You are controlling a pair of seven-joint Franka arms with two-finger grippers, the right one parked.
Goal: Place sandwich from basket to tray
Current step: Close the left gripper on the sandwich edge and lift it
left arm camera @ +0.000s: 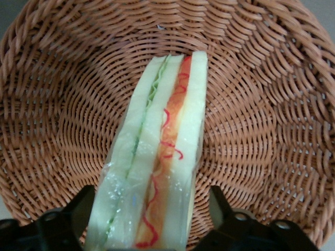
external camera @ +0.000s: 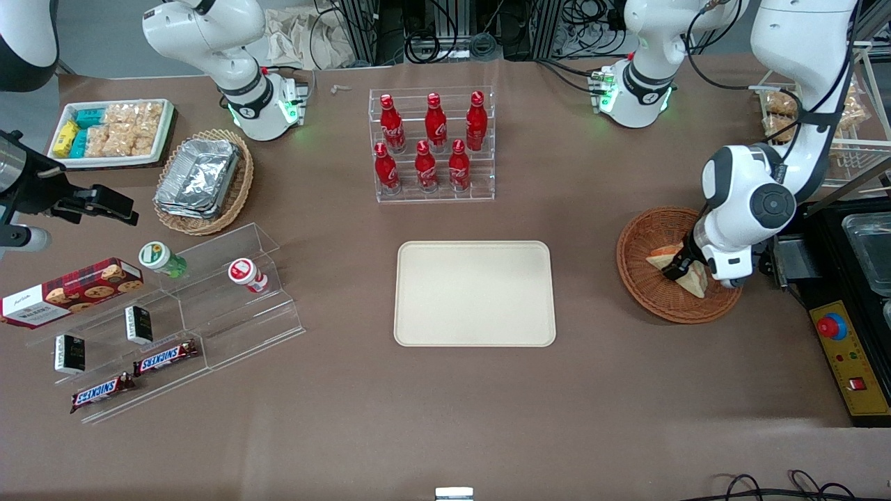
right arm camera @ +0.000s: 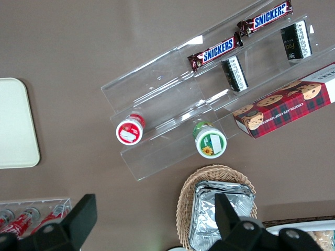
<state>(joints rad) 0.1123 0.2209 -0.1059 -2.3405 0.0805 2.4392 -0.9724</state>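
The sandwich (external camera: 662,259), a cream bread wedge with an orange-red filling edge in clear wrap, lies in the round reddish-brown wicker basket (external camera: 644,292) toward the working arm's end of the table. My left gripper (external camera: 680,271) is down inside the basket over the sandwich. In the left wrist view the sandwich (left arm camera: 162,151) runs between the two black fingers (left arm camera: 84,209), which stand open on either side of it, with a small gap showing at one side. The basket weave (left arm camera: 251,136) fills that view. The cream-beige tray (external camera: 475,293) lies flat at the table's middle.
A clear rack of red bottles (external camera: 431,142) stands farther from the front camera than the tray. A black box with a red button (external camera: 846,355) sits beside the basket at the table end. Acrylic shelves with snacks (external camera: 167,327) and a tan basket of foil containers (external camera: 202,181) lie toward the parked arm's end.
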